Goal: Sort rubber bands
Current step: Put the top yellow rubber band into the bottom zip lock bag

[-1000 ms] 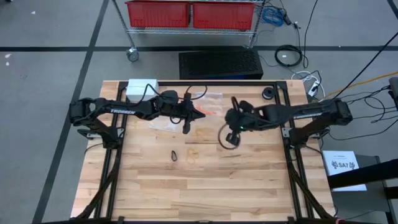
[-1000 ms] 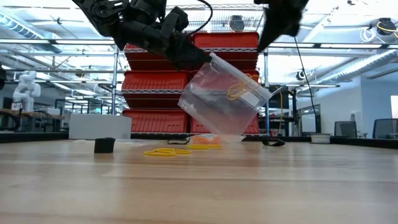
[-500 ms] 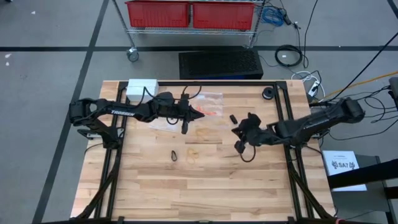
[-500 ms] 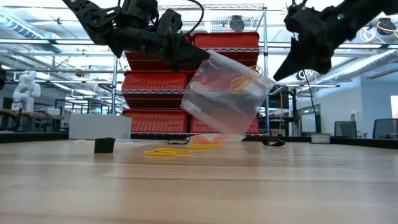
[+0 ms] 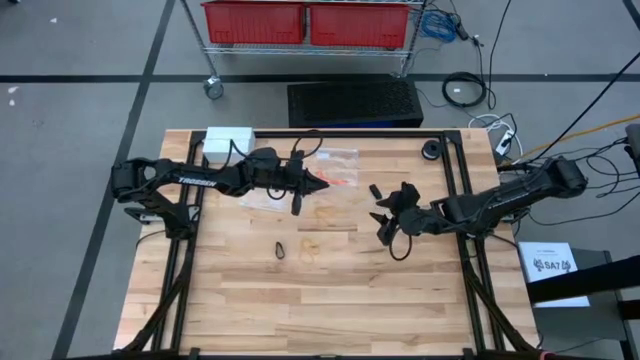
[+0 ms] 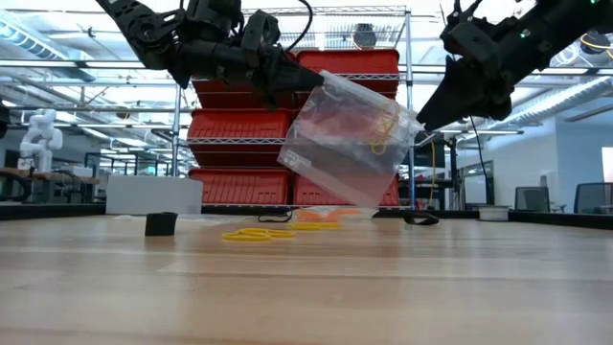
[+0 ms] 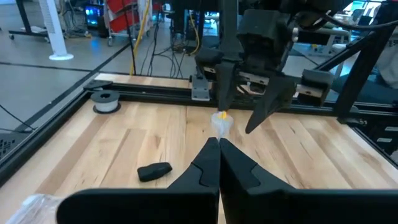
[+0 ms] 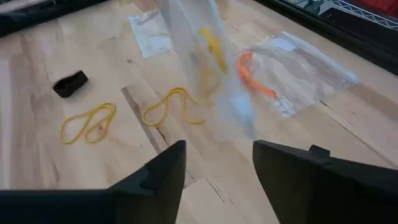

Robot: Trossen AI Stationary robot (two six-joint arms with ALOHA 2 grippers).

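The rubber bands are thin little loops, and most are not sorted yet, as far as I can tell. Two yellow rubber bands (image 8: pixel 87 122) lie loose on the wood near the middle of the tabletop, flat and wiggly like bits of string. A black band (image 5: pixel 281 250) lies a bit closer to the front edge. At least one yellow band (image 6: pixel 383 129) is already inside the clear bag (image 6: pixel 345 144) that hangs in the air, so that sorting looks started. An orange band (image 8: pixel 252 78) sits in another clear bag on the table (image 8: pixel 305 65), near the back edge, so the orange ones may have their bag too. I think the loose yellow ones and the black one are left to do. The left gripper (image 5: pixel 322 181) is pressed tight on the top edge of the hanging bag and holds it up over the back middle of the tabletop. The right gripper (image 5: pixel 388 205) is out toward the right side of the tabletop, its two fingers spread apart and holding nothing, a little way from the bag.
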